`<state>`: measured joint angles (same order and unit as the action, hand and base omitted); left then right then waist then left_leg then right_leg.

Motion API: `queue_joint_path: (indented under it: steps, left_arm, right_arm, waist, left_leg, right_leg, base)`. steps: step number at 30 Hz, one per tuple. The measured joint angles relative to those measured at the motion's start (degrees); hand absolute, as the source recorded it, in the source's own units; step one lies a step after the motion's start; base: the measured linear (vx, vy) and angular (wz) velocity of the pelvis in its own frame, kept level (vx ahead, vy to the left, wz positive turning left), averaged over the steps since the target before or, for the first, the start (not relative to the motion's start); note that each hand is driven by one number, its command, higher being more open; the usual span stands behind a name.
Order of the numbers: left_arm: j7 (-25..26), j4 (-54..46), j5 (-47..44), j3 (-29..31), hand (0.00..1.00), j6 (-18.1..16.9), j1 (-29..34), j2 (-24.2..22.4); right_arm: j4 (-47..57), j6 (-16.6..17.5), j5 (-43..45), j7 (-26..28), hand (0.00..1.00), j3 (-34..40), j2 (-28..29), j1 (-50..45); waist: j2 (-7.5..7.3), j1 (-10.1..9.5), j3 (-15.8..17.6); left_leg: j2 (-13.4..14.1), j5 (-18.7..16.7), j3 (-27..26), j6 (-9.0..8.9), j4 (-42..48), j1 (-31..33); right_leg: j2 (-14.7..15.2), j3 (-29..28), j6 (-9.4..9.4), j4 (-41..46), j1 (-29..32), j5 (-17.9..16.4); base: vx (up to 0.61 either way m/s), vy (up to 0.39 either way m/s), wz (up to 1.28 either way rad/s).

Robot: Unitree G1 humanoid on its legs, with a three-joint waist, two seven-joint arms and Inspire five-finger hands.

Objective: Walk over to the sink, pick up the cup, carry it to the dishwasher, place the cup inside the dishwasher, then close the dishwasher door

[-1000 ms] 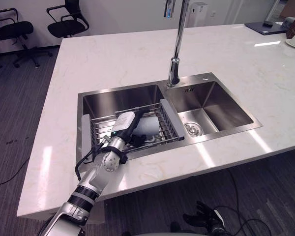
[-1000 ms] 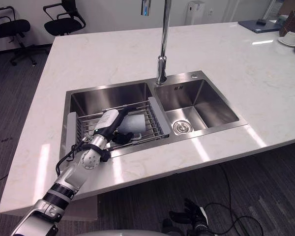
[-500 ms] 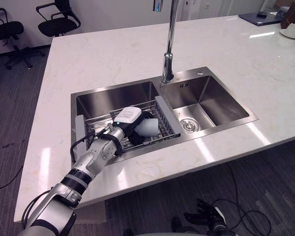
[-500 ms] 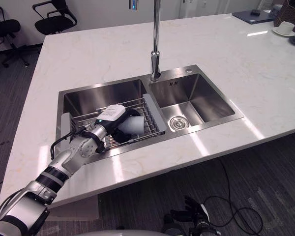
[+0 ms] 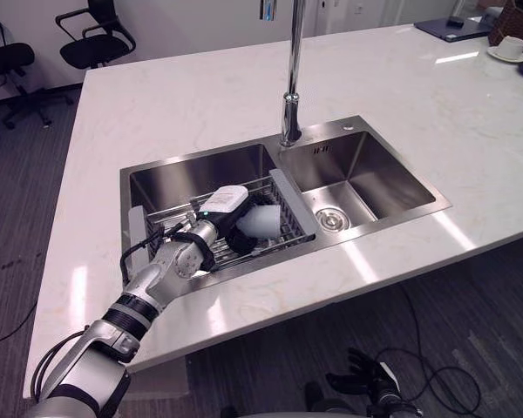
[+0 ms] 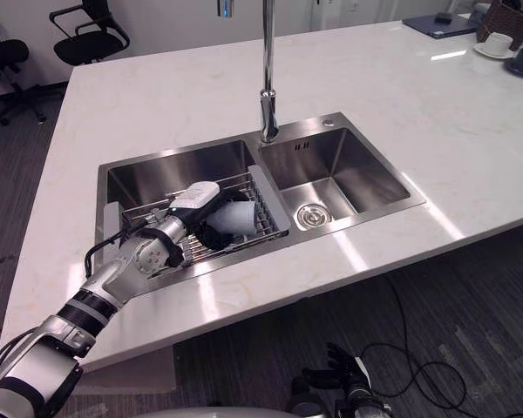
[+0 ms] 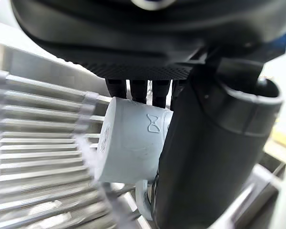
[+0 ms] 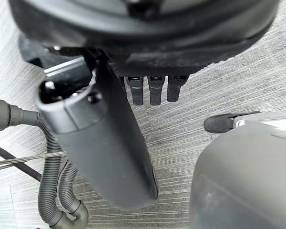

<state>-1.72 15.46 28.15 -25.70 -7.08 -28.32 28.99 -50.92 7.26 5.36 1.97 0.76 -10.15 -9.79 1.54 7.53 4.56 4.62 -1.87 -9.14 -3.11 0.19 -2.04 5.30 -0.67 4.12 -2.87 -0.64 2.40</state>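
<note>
A pale grey cup (image 5: 263,218) lies on its side on the wire rack (image 5: 169,223) in the sink's left basin (image 5: 187,174). My left hand (image 5: 224,205) reaches into the basin from the counter's near side and is shut on the cup. In the left wrist view the dark fingers (image 7: 139,89) pass behind the cup (image 7: 128,143) and the thumb (image 7: 205,157) lies across its front. The cup's mouth points toward the right basin. My right hand (image 5: 363,382) hangs low over the carpet below the counter, its fingers relaxed.
A tall chrome faucet (image 5: 291,87) stands behind the divider between the basins. The right basin (image 5: 375,174) has a drain (image 5: 329,219). The white stone counter (image 5: 200,96) surrounds the sink. A cup on a saucer (image 5: 511,48) sits far right. Office chairs (image 5: 91,39) stand beyond.
The camera has shifted. My left hand has turned over the rack and closed round the cup, which now shows more to the hand's right. My right hand hangs as before.
</note>
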Motion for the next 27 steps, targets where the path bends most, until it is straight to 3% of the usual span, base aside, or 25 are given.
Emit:
queue_joint_path:
  steps: [10,17,27]
  left_arm:
    - [5.1,-17.5,-4.6,6.5,0.3,-0.5,3.1,-6.7]
    - [7.2,-26.6,-10.1,12.2,0.3,-1.8,11.0,-11.7]
    - [9.5,-31.5,-21.7,14.6,0.3,-2.1,23.5,-17.4]
  right_arm:
    - [0.8,0.0,0.0,-0.1,0.9,0.4,0.3,0.0]
    - [2.2,0.0,0.0,-0.1,0.9,1.1,0.9,-0.7]
    - [3.1,-0.1,0.0,-0.9,0.9,1.3,1.6,-2.7]
  waist:
    - [-0.01,-1.94,0.0]
    - [-0.03,-2.46,0.0]
    - [-0.23,-4.41,-0.6]
  left_leg:
    - [0.1,-0.1,0.6,-0.03,0.4,-0.5]
    - [0.2,-0.1,0.5,-0.07,0.4,-0.7]
    - [0.3,-0.3,0.3,-0.14,1.2,-0.9]
  right_leg:
    - [0.0,-0.2,0.25,4.2,1.0,-2.6]
    - [-0.2,-0.8,0.3,5.9,1.7,-3.3]
    - [-0.2,-1.2,0.3,6.6,1.6,-3.3]
  base:
    - [-0.01,-0.004,0.03]
    - [0.0,-0.004,-0.02]
    - [-0.02,-0.003,-0.01]
